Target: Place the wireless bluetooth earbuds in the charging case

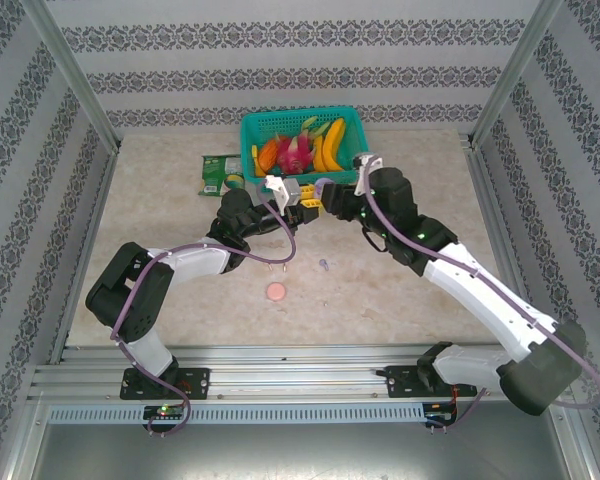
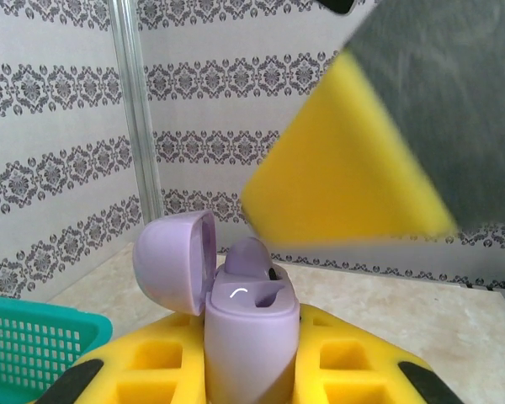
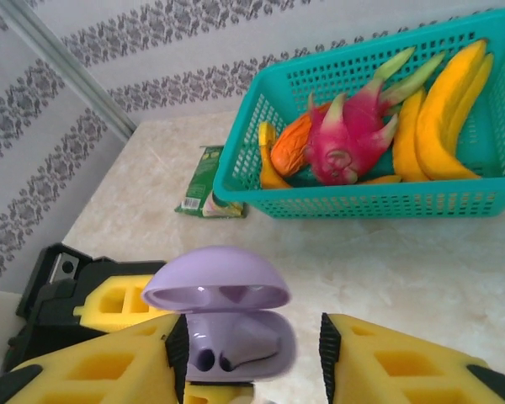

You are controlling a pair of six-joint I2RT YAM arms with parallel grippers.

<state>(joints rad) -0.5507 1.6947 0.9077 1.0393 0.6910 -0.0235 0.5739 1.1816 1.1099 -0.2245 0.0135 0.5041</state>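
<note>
a crinkled green packet (image 1: 220, 172), print too small to read, lies just left of the teal mesh basket (image 3: 362, 202). in front of the basket, the left gripper (image 1: 295, 196) clamps the smooth lilac charging case (image 2: 251, 337), domed lid open. further forward lie a pink round case (image 1: 276, 291) and a tiny lilac earbud (image 1: 323, 264). the right gripper (image 3: 249, 345) holds its yellow fingers half open near the lilac case.

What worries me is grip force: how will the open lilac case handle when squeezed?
Likely stiff: the lilac charging case holds shape in the left gripper. Glossy and rounded, it looks slippery. The raised lid could swing if knocked.
</note>
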